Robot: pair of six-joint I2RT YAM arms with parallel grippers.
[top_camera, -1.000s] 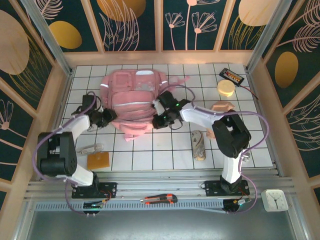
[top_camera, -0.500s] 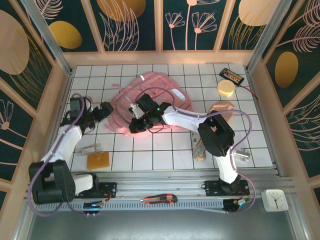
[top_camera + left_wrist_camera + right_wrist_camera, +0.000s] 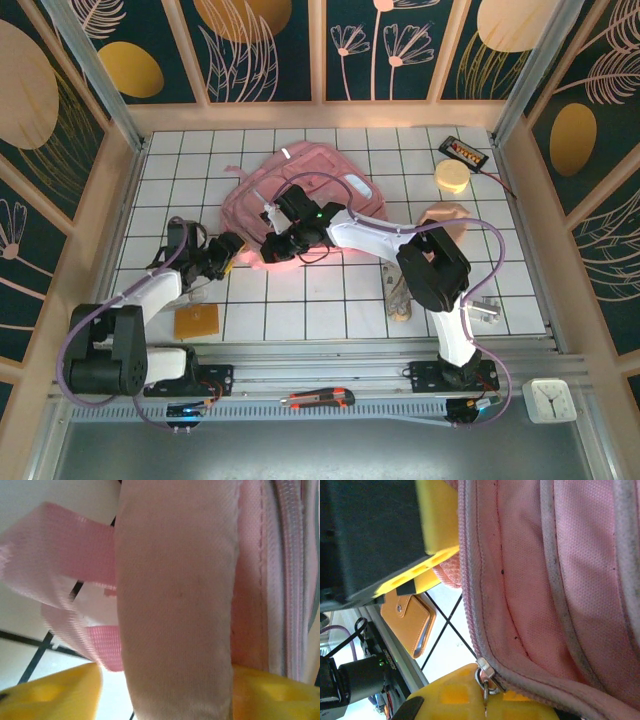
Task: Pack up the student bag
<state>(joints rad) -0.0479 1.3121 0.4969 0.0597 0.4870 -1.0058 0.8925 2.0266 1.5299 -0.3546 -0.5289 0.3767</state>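
Where the left gripper (image 3: 228, 250) meets the student bag (image 3: 310, 195), its two yellow fingertips (image 3: 50, 696) sit on either side of a padded pink band of the bag. One is pressed against the padding and the other against a loop of pink webbing beside it, but the jaws are still open around that band and closing.

The right gripper (image 3: 272, 243) has its jaws shut. Its yellow fingers are together at the bag's zippered edge. A metal zipper pull (image 3: 484, 680) is pinched between them. Those jaws hold the bag by that pull, and bare table and a tan wallet (image 3: 410, 625) show beyond them.

From above, both grippers are at the bag's near edge, the left at its near-left corner and the right just beside it toward the middle. The bag lies rumpled on the white gridded table (image 3: 300, 310), toward the far edge and a little left of centre.

The wallet lies near the table's near-left corner. A patterned pouch (image 3: 398, 290) lies right of centre toward the near edge. A peach cloth (image 3: 445, 212), a round yellow item (image 3: 452, 177) and a black pack (image 3: 463, 152) sit toward the far-right corner, well apart from the bag.
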